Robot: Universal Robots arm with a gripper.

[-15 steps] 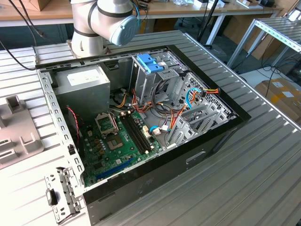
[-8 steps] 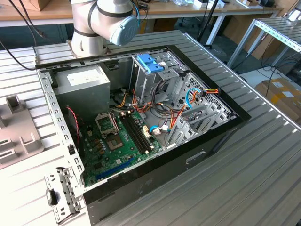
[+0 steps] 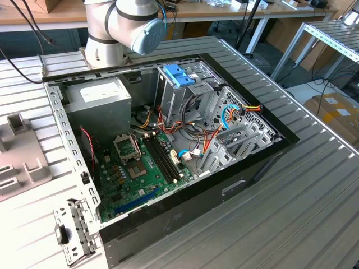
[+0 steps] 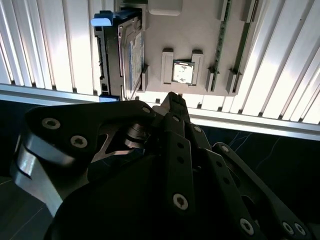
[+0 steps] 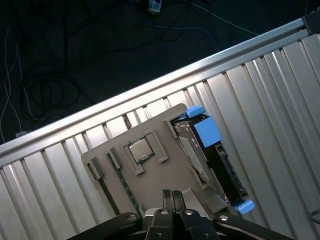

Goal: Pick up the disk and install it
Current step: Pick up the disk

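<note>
- Gripper [image 5: 172,194], seen in both wrist views [image 4: 173,98]: jaws closed on each other, nothing between them. It hangs above the grey holder [image 5: 150,125], not touching it.
- Just past the fingertips, a square chip [image 5: 140,150] sits in the holder's middle pocket. You are lined up nearer to that than to the disk.
- Disk [image 5: 222,165] stands on its long edge in a slot at one side of the holder, with its light-blue rail [image 5: 206,130] showing at both ends. The second wrist view [image 4: 122,55] shows it upright too. It is untouched and not yet installed.
- The holder rests on the slotted table [image 5: 280,85], near the table's edge. Beyond the edge is dark floor with loose wires [image 5: 45,90].
- Exterior view: the open computer case [image 3: 224,190] lies on the table, with the drive cage [image 3: 174,98] inside and cables [image 3: 224,120] bunched just beside it.
- Risk: if you descend with the jaws shut, or this far off line, you would likely strike the holder or the chip.
- Risk: if you pinch the plastic rail instead of the body, it may flex and let the disk tilt or slip.
- Risk: a slip this near the edge could send the disk to the floor.
- Risk: those cables could snag the disk at the cage.
</note>
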